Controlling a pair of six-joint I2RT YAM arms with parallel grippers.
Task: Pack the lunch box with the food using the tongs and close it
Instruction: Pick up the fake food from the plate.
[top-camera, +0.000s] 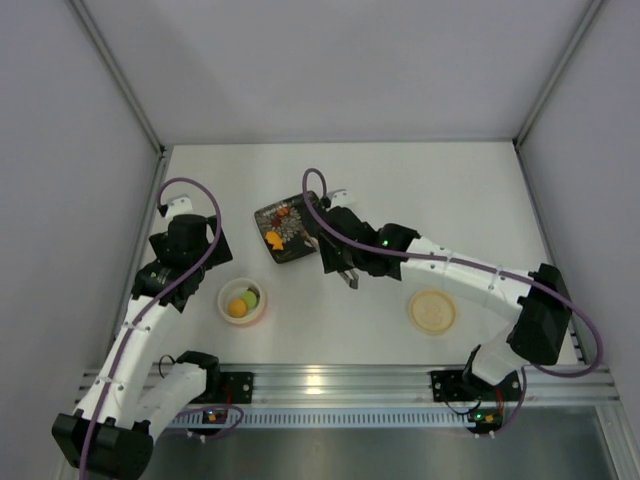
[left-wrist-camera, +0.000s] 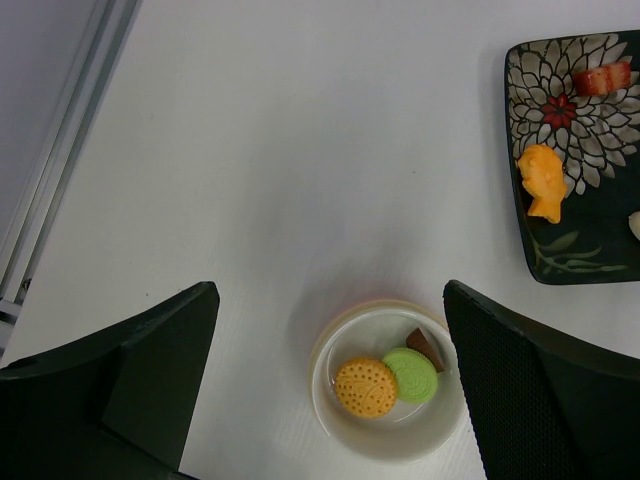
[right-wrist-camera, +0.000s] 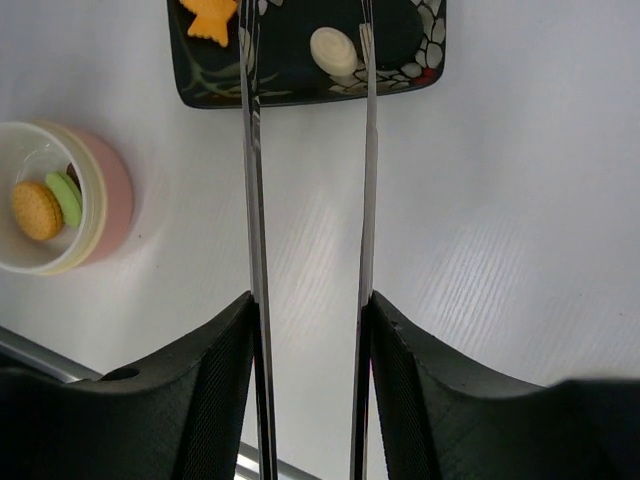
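Note:
The lunch box (left-wrist-camera: 335, 405), round and cream with a pinkish rim, stands below my open left gripper (left-wrist-camera: 330, 290). It holds food: an orange biscuit (left-wrist-camera: 365, 387), a green biscuit (left-wrist-camera: 411, 374) and a brown piece (left-wrist-camera: 425, 347). My right gripper (right-wrist-camera: 310, 310) is shut on the tongs (right-wrist-camera: 253, 200). Their two slim arms stand apart and reach over the dark floral plate (right-wrist-camera: 300, 75). A whitish piece (right-wrist-camera: 334, 50) lies on the plate between the arms, close to the right one. An orange fish-shaped piece (right-wrist-camera: 210, 15) lies left of them. The flat cream lid (top-camera: 432, 311) lies apart, on the table at the right.
A red piece (left-wrist-camera: 603, 77) lies on the far side of the plate (left-wrist-camera: 580, 255). An aluminium rail (top-camera: 320, 385) runs along the near table edge. Grey walls close the table in at the left, back and right.

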